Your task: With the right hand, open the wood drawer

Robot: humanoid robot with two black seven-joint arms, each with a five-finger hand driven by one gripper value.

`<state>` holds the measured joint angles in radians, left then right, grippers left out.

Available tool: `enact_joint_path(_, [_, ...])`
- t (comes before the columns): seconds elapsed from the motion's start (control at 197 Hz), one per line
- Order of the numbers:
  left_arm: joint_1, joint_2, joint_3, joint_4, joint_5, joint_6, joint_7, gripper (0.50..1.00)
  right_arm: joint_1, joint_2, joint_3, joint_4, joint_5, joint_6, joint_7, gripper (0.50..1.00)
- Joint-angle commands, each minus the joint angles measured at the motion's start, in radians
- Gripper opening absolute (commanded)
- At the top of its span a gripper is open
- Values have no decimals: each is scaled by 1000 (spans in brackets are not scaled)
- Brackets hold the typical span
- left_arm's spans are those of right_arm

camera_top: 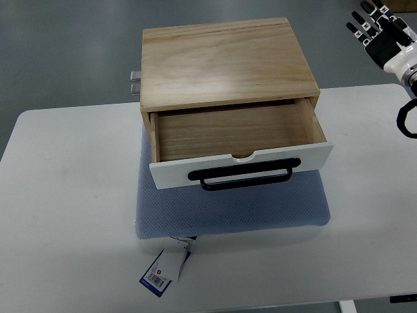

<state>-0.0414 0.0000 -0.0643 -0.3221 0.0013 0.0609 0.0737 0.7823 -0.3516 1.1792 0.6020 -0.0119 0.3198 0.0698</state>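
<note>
A light wood box (pixel 225 59) sits on a blue cushion (pixel 234 208) on the white table (pixel 65 215). Its drawer (pixel 234 134) is pulled out toward me, showing a bare wood interior. The drawer has a white front panel (pixel 176 176) with a black bar handle (pixel 246 176). My right hand (pixel 383 36), black and white, hangs at the top right corner, well away from the drawer, fingers spread and holding nothing. The left arm does not show.
A paper tag with a barcode (pixel 163 270) hangs from the cushion's front edge. A grey metal bracket (pixel 135 81) pokes out behind the box on the left. A black cable loop (pixel 407 120) shows at the right edge. Grey floor lies beyond the table.
</note>
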Motion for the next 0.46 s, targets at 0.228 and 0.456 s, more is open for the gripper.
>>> enact_joint_path(0.228, [0, 0, 0, 0, 0, 0, 0, 1000, -37, 91, 42, -14, 50, 15, 41, 944])
enact_joint_path(0.456, [0, 0, 0, 0, 0, 0, 0, 1000, -38, 91, 42, -15, 50, 15, 41, 944])
